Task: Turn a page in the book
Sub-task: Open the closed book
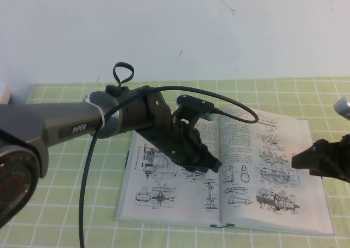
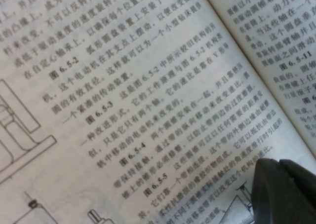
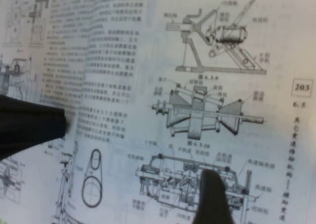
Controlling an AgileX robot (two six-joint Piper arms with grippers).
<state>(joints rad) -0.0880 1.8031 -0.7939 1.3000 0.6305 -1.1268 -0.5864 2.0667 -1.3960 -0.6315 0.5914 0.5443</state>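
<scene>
The book (image 1: 164,201) lies open and flat on the green checked cloth, with a thin blue cover edge at the front. My left gripper (image 1: 215,165) is shut and empty. Its tips (image 2: 277,168) rest on or just over the left-hand leaf, beside the spine. It also shows as a dark wedge in the right wrist view (image 3: 34,128). The right-hand page (image 1: 273,166), numbered 203, carries text and machine-part drawings (image 3: 207,110) and lies flat. My right gripper (image 1: 299,160) hovers over that page's outer edge.
The green checked cloth (image 1: 65,204) covers the table around the book. A black cable (image 1: 87,171) loops from the left arm over the book's top left. A white wall stands behind. Part of my right arm shows at the right edge.
</scene>
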